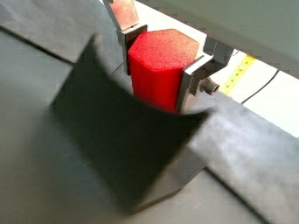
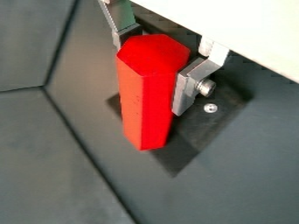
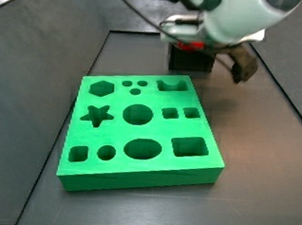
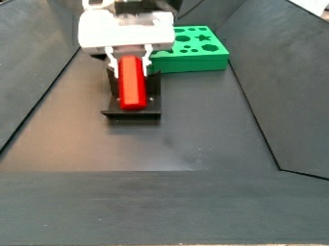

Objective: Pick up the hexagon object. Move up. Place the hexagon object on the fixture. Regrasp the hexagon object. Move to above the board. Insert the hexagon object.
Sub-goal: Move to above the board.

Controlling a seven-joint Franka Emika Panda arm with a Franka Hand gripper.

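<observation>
**Red prism held at the fixture**

Over the dark grey-black L-shaped fixture [image 4: 131, 106] we see the gripper [image 4: 130, 63], its jaws clamped on the small bright red hexagonal plastic prism [image 4: 131, 82]. In both wrist views the silver fingers [image 2: 193, 83] press its opposite sides [image 1: 156, 70]. The prism stands upright against the fixture. Beyond it, the thick green square board [image 3: 142, 133] lies on the dark tabletop [image 4: 180, 144], well apart.

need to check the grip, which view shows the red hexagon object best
A wrist view shows the hexagon object best: full length, with the gripper fingers on both sides. In a side view it is small over the fixture. In another side view the gripper hides it.
</observation>
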